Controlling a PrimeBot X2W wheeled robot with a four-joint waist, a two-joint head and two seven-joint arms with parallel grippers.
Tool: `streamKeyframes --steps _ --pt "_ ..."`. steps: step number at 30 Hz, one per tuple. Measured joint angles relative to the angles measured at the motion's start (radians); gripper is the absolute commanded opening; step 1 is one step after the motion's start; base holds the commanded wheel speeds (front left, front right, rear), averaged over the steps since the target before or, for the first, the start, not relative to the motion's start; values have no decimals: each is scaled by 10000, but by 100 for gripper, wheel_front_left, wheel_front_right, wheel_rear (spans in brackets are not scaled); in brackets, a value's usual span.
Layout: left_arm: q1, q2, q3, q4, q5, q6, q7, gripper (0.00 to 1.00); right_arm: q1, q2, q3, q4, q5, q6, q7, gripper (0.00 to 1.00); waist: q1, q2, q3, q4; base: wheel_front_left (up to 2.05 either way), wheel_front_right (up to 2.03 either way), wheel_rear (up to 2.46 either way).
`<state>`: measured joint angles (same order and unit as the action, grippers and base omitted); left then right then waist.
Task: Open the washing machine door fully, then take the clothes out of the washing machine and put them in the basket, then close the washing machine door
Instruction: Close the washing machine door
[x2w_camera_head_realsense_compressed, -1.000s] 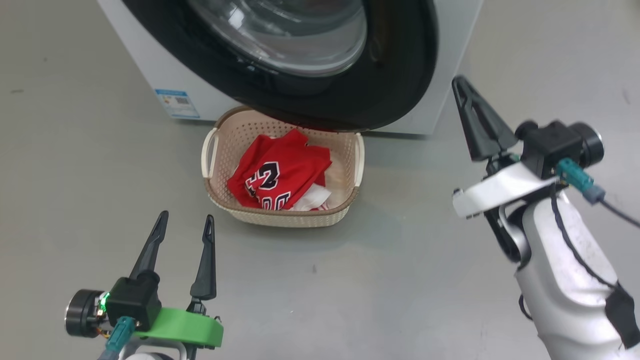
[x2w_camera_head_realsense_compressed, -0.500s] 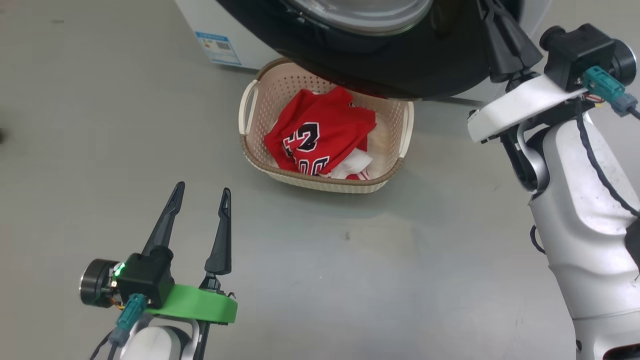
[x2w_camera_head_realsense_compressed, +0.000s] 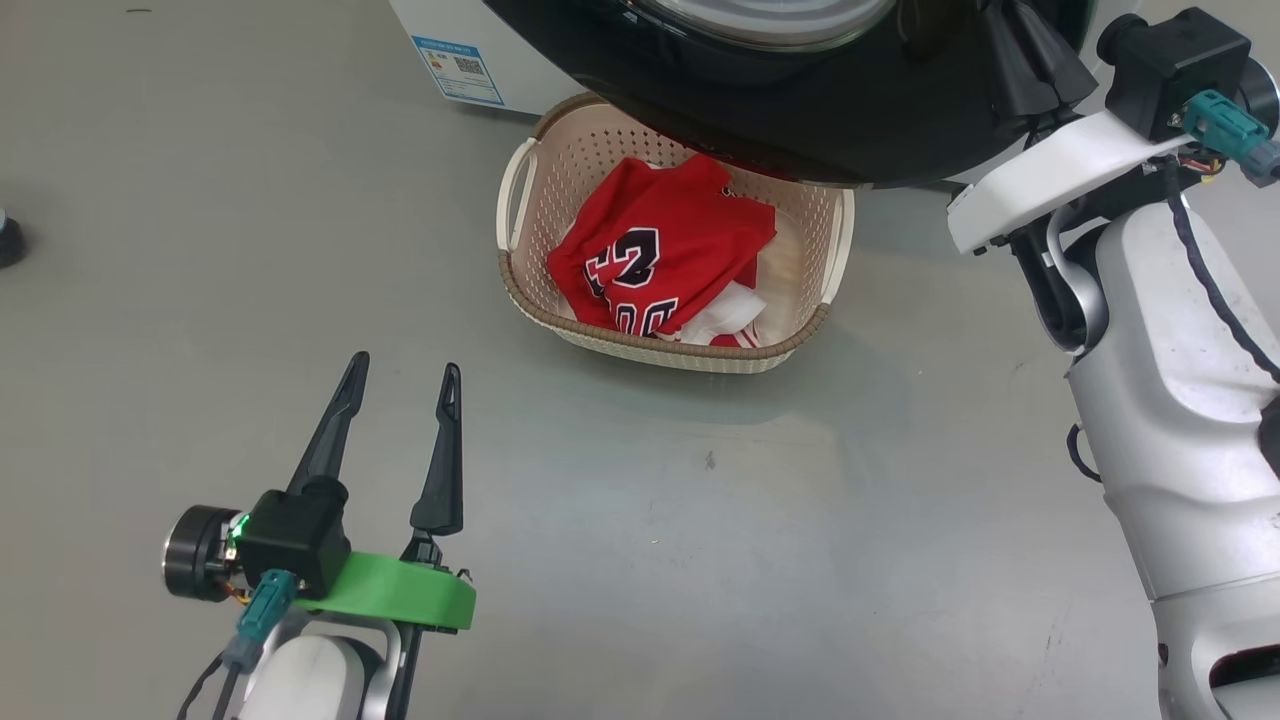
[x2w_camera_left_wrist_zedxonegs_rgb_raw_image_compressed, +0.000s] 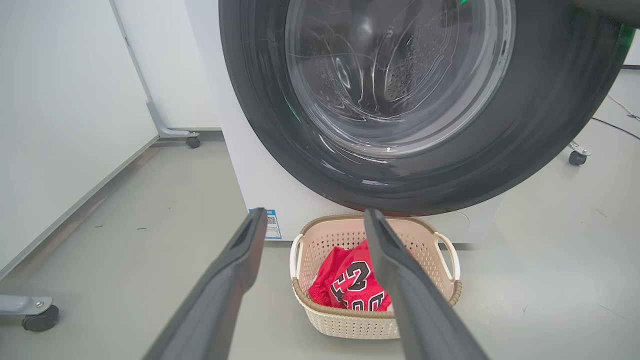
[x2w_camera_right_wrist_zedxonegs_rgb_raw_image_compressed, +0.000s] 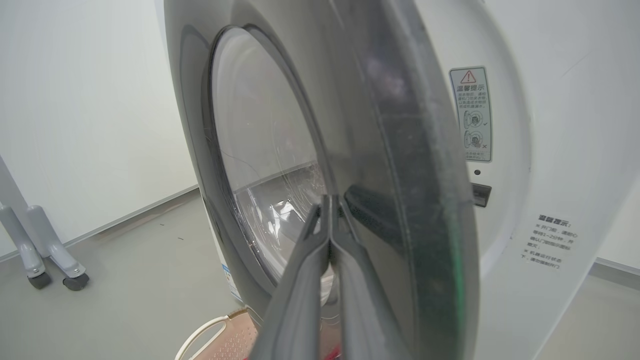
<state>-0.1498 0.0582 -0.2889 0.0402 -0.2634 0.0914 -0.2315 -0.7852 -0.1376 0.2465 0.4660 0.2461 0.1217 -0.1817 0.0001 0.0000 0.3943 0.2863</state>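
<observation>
Since the jersey (x2w_camera_head_realsense_compressed: 660, 255) lies heaped in the basket (x2w_camera_head_realsense_compressed: 680, 352) on the floor (x2w_camera_head_realsense_compressed: 700, 550) just below the door (x2w_camera_head_realsense_compressed: 800, 130), unloading looks done. What is left is shutting that door, which stands ajar from the machine (x2w_camera_left_wrist_zedxonegs_rgb_raw_image_compressed: 250, 165). At its outer face the right tool (x2w_camera_right_wrist_zedxonegs_rgb_raw_image_compressed: 330, 200) is clenched on nothing, while the left tool (x2w_camera_head_realsense_compressed: 406, 362) hangs spread and empty. I count one basket, one door, one machine, two tools and one red heap, which may be more than one garment.

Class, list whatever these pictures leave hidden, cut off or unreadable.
- Basket far rim: head view, under the washing machine door.
- Clothes, right part: left wrist view, behind left gripper.
- Blue label print: too small.
- Drum contents: left wrist view, reflections on door glass.
- Right gripper contact with door: right wrist view, unclear.
</observation>
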Motion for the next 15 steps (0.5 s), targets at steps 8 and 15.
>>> streamKeyframes --steps 8,15 --pt "-50 -25 -52 115 0 -65 -84 100 -379 -56 -25 495 75 6 -100 0 0 0 47 -16 0 0 0" --pt "-208 -52 -207 65 -40 -173 -88 100 -1210 -341 -92 750 75 52 -96 0 0 0 302 67 0 0 0"
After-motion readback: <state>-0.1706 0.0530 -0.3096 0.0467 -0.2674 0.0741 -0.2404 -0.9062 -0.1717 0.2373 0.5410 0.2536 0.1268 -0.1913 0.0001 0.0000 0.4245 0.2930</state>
